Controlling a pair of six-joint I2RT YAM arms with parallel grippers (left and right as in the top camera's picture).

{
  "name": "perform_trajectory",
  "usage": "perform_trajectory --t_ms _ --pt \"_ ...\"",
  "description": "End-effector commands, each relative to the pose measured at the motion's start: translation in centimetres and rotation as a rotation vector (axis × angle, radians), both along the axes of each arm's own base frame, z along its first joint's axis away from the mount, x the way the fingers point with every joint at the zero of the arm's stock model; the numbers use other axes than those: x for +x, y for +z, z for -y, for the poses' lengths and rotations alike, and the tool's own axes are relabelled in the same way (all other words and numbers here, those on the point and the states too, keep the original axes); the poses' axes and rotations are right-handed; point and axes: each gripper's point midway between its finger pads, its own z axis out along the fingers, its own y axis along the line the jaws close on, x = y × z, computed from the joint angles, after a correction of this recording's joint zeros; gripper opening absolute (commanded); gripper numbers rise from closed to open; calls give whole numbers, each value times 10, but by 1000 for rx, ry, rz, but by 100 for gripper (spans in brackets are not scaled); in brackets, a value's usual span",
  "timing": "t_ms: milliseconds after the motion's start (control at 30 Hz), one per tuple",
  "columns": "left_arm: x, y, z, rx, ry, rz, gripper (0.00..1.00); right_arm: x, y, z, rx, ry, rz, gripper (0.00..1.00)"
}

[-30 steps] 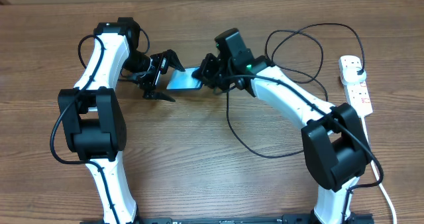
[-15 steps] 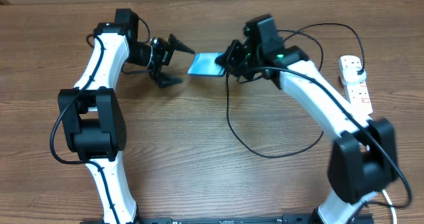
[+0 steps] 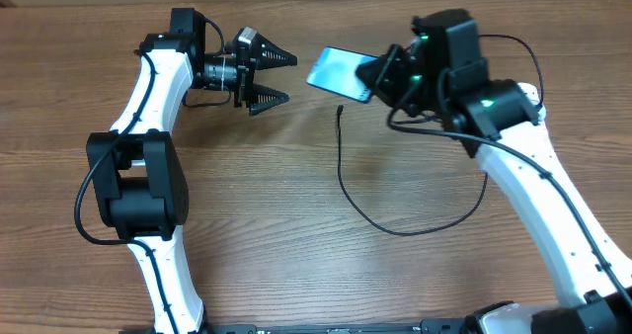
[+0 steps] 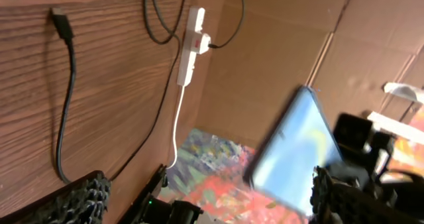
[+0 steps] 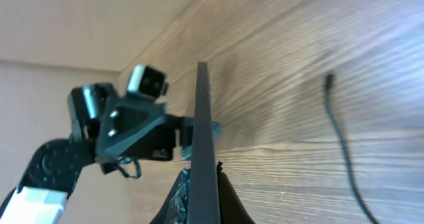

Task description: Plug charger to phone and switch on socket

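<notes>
My right gripper (image 3: 380,79) is shut on the phone (image 3: 340,72) and holds it above the table, its blue screen tilted toward the left arm. In the right wrist view the phone (image 5: 205,131) shows edge-on between the fingers (image 5: 191,201). My left gripper (image 3: 275,77) is open and empty, pointing at the phone from a short way left of it. The phone also shows in the left wrist view (image 4: 295,151). The charger's plug tip (image 3: 339,109) lies on the table below the phone, and its cable (image 3: 395,229) curves down and right. The socket (image 4: 189,52) shows in the left wrist view and partly in the overhead view.
The wooden table (image 3: 276,225) carries the cable's loop at the middle right. The socket's white cord (image 4: 177,121) runs off the table edge. Cardboard walls (image 4: 278,45) stand behind the table. More black cable (image 3: 494,40) loops at the far right.
My right gripper has lifted the phone off the table and carried it up and to the right. My left gripper has swung up, now level and open. The plug tip now lies in the open.
</notes>
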Motion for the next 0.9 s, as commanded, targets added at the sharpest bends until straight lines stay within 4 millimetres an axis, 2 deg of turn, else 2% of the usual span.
perform_trajectory --t_ms 0,233,400,633,867 --pt "-4 41 3 -41 -27 151 100 0 14 11 28 -9 18 4" --pt "-18 82 6 -3 -31 267 100 -2 23 10 33 32 63 4" --pt "-24 96 6 64 -10 300 100 8 38 7 96 -1 133 4" --pt "-14 98 4 86 55 208 100 31 43 -1 333 -133 152 4" --pt "9 113 5 56 123 202 100 42 44 -3 528 -376 25 4"
